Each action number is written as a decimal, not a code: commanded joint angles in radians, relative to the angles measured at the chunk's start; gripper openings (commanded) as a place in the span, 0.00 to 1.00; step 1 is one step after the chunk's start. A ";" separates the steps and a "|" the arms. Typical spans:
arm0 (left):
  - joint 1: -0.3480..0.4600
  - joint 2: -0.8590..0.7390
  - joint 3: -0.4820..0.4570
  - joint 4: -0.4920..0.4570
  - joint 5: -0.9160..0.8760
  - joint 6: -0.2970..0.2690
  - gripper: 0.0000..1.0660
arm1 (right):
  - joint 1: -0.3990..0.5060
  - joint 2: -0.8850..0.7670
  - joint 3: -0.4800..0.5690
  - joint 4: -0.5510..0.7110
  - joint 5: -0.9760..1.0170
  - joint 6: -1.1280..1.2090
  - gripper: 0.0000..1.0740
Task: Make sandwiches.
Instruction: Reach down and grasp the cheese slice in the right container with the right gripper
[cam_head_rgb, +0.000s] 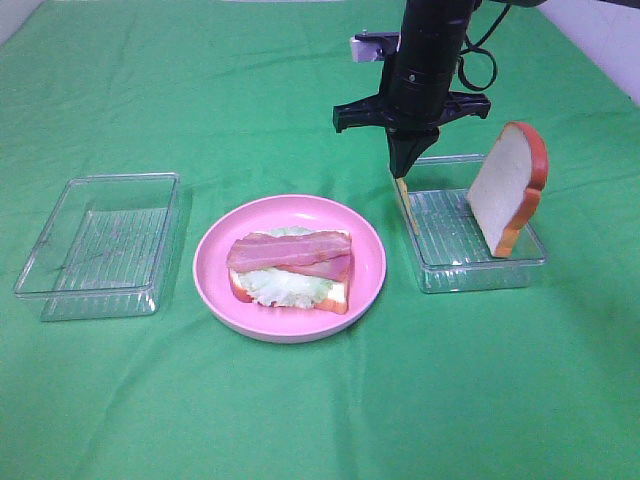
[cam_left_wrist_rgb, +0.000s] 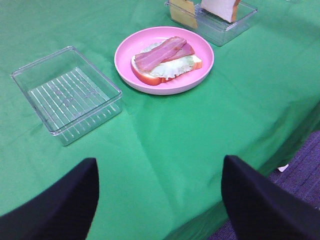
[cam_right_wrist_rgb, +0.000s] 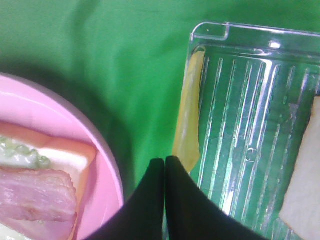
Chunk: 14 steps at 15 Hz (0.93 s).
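While the right pincer (cam_head_rgb: 410, 170) is shut, seemingly empty, the cheese slice (cam_head_rgb: 406, 203) is seen just under its tips, standing on edge along the tray (cam_head_rgb: 432, 281) wall nearest the plate (cam_head_rgb: 214, 290).

A plate (cam_head_rgb: 207, 262) is set between a left tray (cam_head_rgb: 60, 290) and a right tray (cam_head_rgb: 480, 273). On the plate, a bottom bread slice (cam_head_rgb: 338, 297) is topped by lettuce (cam_head_rgb: 285, 287), then bacon strips (cam_head_rgb: 290, 250). In the right tray, a cheese slice (cam_head_rgb: 405, 203) is leaned on the left wall and a second bread slice (cam_head_rgb: 505, 185) on the right wall.

The green-clothed table (cam_head_rgb: 320, 420) carries 3 things: a clear tray (cam_head_rgb: 45, 250), a pink plate (cam_head_rgb: 213, 250), a second clear tray (cam_head_rgb: 480, 276).
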 joint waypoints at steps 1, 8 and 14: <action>-0.002 -0.022 0.002 -0.005 -0.011 0.002 0.63 | -0.002 -0.005 -0.004 -0.006 -0.004 0.007 0.12; -0.002 -0.022 0.002 -0.005 -0.011 0.002 0.63 | -0.002 0.003 -0.004 -0.018 -0.056 0.026 0.46; -0.002 -0.022 0.002 -0.005 -0.011 0.002 0.63 | -0.002 0.023 -0.004 -0.035 -0.058 0.026 0.46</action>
